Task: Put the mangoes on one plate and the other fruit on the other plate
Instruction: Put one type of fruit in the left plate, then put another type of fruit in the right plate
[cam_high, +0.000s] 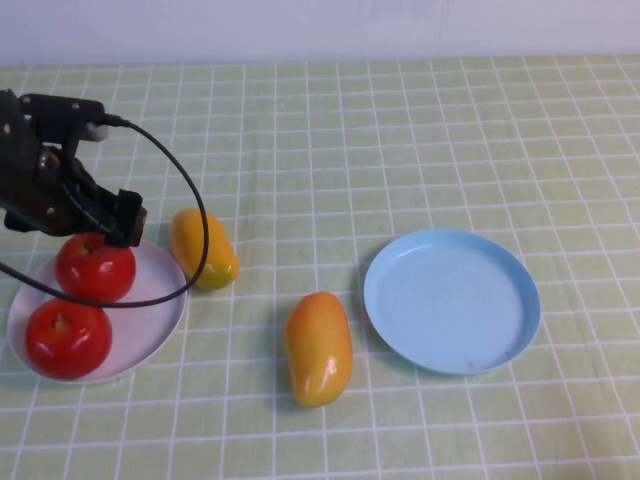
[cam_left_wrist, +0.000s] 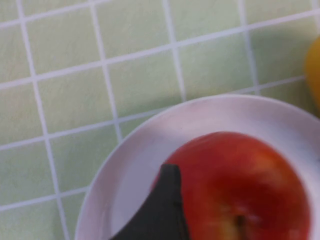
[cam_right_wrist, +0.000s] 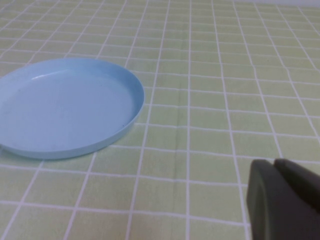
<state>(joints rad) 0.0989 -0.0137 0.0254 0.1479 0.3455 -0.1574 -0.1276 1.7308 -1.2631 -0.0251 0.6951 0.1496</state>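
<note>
Left claw (cam_high: 100, 235) hides apple (cam_high: 95, 267); right claw (cam_right_wrist: 285, 200) barely visible.

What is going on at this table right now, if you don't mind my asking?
The robot is sorting fruit onto two plates. Both apples, one behind the other, already lie on the white plate, and the left gripper hangs just above the rear one. The two mangoes, one beside the white plate and one left of the blue plate, are on the cloth. The right gripper hovers over bare cloth near the blue plate, which holds nothing.
</note>
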